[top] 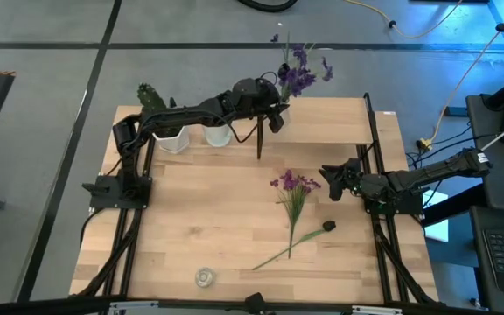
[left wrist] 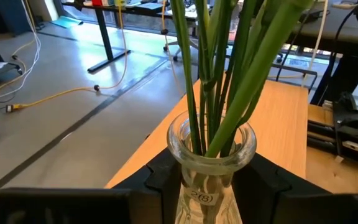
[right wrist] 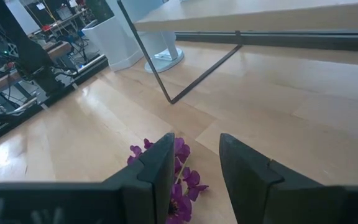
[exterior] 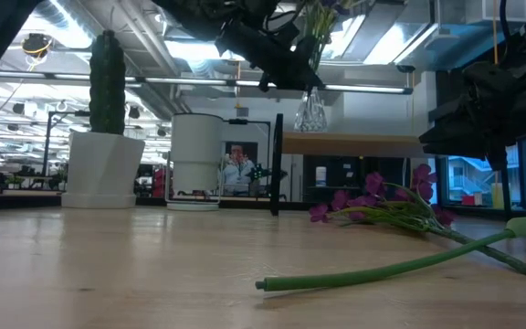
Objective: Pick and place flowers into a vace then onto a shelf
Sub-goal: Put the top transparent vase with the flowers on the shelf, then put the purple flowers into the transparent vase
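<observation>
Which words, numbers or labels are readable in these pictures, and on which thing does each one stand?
"2(8)", as far as it can be read: a small mark on the neck of the glass vase holding the flower stems, gripped by the left end effector.
Nothing else readable: no text shows on the shelf, the table or the white pots.
</observation>
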Controlling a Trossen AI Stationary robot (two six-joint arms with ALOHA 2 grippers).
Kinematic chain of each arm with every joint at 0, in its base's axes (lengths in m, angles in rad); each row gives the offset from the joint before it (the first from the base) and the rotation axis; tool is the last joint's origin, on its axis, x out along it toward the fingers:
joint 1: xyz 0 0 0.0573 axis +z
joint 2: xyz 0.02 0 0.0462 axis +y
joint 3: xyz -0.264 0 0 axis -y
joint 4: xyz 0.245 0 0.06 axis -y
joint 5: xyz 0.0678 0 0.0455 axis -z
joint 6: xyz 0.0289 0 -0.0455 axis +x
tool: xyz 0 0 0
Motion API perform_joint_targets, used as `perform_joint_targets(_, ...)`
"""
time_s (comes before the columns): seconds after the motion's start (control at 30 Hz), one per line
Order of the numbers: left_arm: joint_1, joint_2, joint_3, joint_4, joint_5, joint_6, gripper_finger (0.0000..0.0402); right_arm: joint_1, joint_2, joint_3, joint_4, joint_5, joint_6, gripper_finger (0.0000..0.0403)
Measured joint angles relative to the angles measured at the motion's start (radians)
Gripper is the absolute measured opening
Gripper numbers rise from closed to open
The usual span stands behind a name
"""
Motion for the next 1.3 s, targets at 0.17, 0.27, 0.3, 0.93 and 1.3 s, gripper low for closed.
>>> perform_joint_targets(0.17,-0.002,0.000,0.000,0.001,0.005,0.036,0.0120,0.000,0.000,0.000,0.000,0.000,-0.001,0.0130)
perform_joint_targets(0.27,-0.002,0.000,-0.002,-0.003,0.033,0.052,0.0131,0.000,0.000,0.000,0.000,0.000,0.000,0.0130)
perform_joint_targets(0.3,-0.002,0.000,-0.002,-0.004,0.037,0.053,0.0137,0.000,0.000,0.000,0.000,0.000,-0.001,0.0130)
perform_joint_targets(0.93,0.004,-0.018,-0.003,-0.105,0.042,0.043,0.0219,0.000,0.000,0.000,0.000,-0.002,-0.002,0.0130)
perform_joint_targets(1.3,-0.016,-0.150,-0.003,-0.387,0.055,0.032,0.0218,0.000,0.000,0.000,0.000,-0.003,-0.003,0.0130)
